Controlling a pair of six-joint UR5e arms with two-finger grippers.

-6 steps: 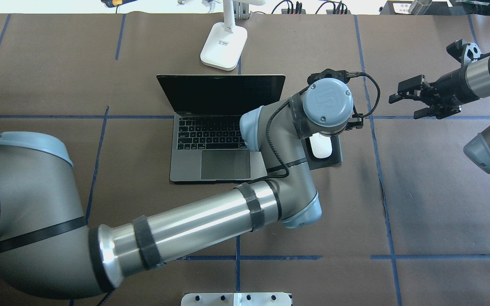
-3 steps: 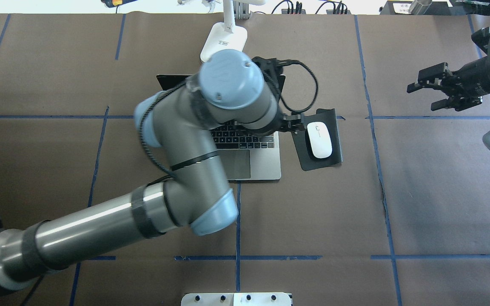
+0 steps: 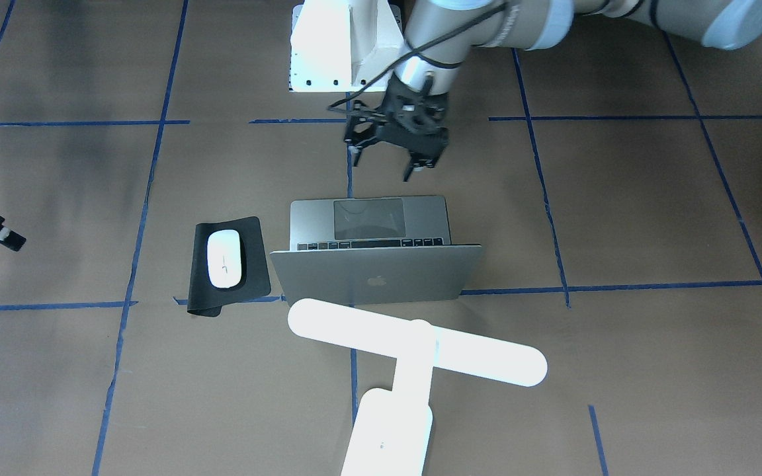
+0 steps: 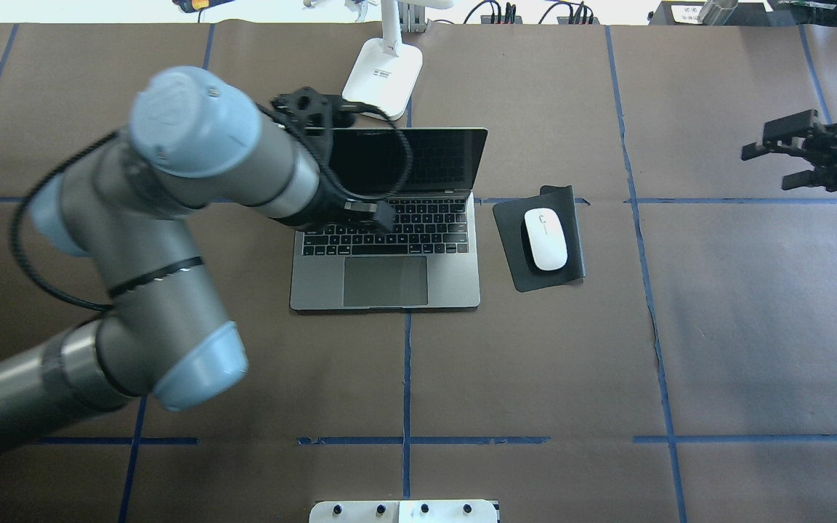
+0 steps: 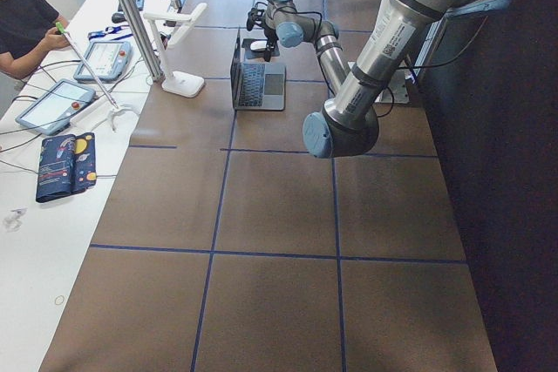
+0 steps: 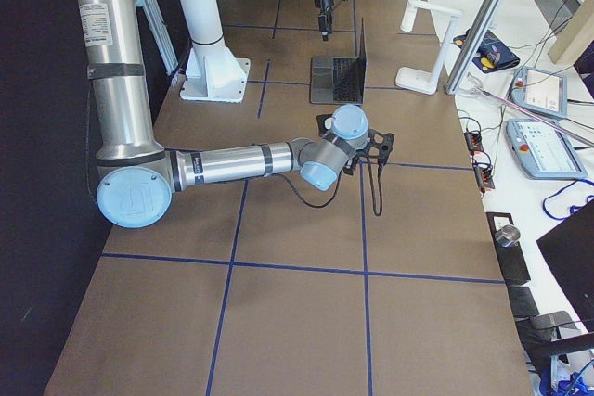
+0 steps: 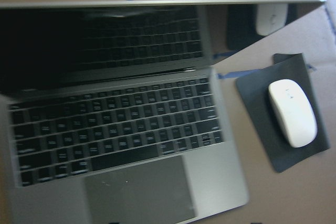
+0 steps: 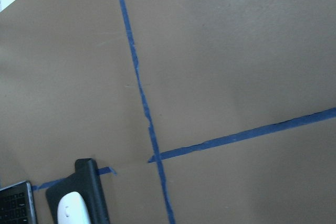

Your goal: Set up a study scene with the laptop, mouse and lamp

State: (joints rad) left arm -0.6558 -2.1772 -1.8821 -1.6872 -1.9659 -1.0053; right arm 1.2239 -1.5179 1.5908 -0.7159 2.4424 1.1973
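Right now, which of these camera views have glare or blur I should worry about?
Exterior front-facing: the lamp is blown out to flat white, with no surface detail. Left wrist-mounted: the laptop keys look smeared and soft, and its dark screen mirrors the mouse. Overhead exterior: sharp on the table, though the strip beyond its far edge is washed out.

Bright, even light throughout. In the front-facing view the lamp (image 3: 414,347) blows out to flat white at bottom centre, and soft shadows smear the upper left. The left wrist view is blurred.
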